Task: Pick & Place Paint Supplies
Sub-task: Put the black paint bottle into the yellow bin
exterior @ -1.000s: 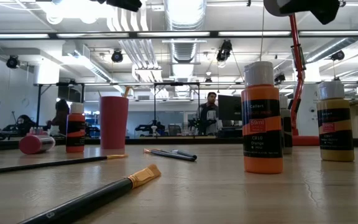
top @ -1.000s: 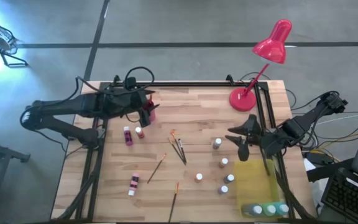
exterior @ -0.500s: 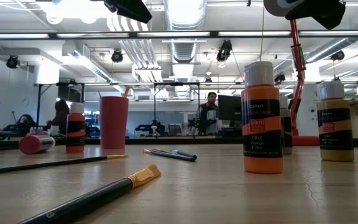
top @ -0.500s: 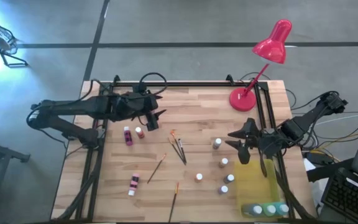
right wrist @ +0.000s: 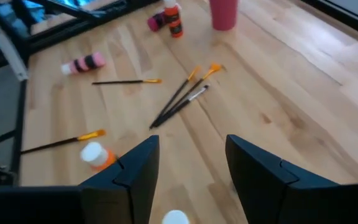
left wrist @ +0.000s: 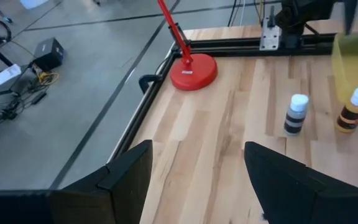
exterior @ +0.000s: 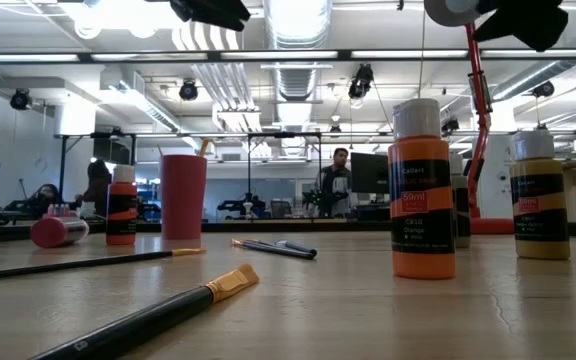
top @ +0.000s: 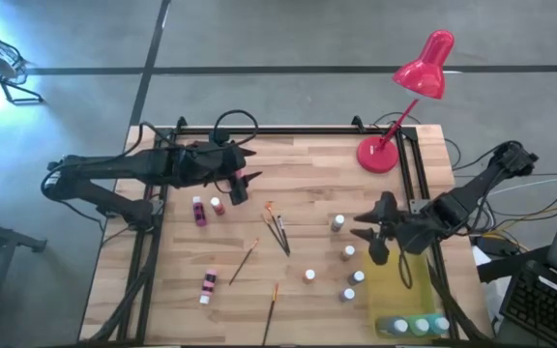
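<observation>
Small white-capped paint bottles (top: 348, 253) stand on their bases right of the table's middle. An orange one (exterior: 423, 190) looms large in the low view. Two pink bottles (top: 199, 211) (top: 207, 286) lie on their sides at the left, near a standing orange bottle (top: 218, 206). Thin brushes (top: 277, 230) lie flat mid-table. My left gripper (top: 248, 178) is open and hovers by a red cup (top: 235, 178). My right gripper (top: 367, 237) is open and hangs above the standing bottles. In its wrist view it (right wrist: 188, 165) looks over the brushes (right wrist: 179, 99).
A flat yellow tray (top: 399, 285) at the near right corner holds three capped bottles (top: 421, 326). A red desk lamp stands on its round base (top: 377, 154) at the far right. More brushes (top: 245, 259) (top: 271, 307) lie toward the near edge. Black frame rails (top: 424, 193) border the table.
My left gripper has shifted a little toward the table's right, over the red cup, then held still. My right gripper has moved toward the near edge, over the standing bottles. Nothing on the table has moved.
</observation>
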You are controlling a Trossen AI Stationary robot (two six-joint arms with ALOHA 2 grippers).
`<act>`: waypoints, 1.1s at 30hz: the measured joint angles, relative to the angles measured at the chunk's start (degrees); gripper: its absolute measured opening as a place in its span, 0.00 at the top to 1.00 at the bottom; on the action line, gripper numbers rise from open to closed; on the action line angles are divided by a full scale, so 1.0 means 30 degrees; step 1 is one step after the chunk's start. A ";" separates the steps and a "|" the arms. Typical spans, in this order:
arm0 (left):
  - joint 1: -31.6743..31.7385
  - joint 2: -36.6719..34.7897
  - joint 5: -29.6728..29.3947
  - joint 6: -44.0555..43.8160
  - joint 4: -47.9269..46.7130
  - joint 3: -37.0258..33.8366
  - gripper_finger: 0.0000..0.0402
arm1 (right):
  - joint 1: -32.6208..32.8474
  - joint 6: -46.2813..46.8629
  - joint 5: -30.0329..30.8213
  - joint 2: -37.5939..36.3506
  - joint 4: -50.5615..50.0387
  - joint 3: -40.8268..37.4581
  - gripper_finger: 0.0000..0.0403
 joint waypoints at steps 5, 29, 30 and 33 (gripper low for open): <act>-0.0007 -0.0065 0.0234 -0.0219 -0.0298 0.0000 0.35 | -0.0860 0.0145 -0.0382 0.0298 -0.0074 0.0000 0.53; -0.0006 -0.0780 -0.0039 -0.0791 -0.0393 0.0000 0.35 | -0.3723 -0.2896 -0.3451 0.1450 -0.2965 0.0000 0.49; -0.0007 -0.0780 -0.0039 -0.0741 -0.0393 0.0000 0.35 | -0.3956 -0.3101 -0.3679 0.1622 -0.2965 0.0000 0.49; -0.0007 -0.0780 -0.0036 -0.0712 -0.0391 0.0000 0.35 | -0.4490 -0.3438 -0.3736 0.2085 -0.2946 0.0000 0.47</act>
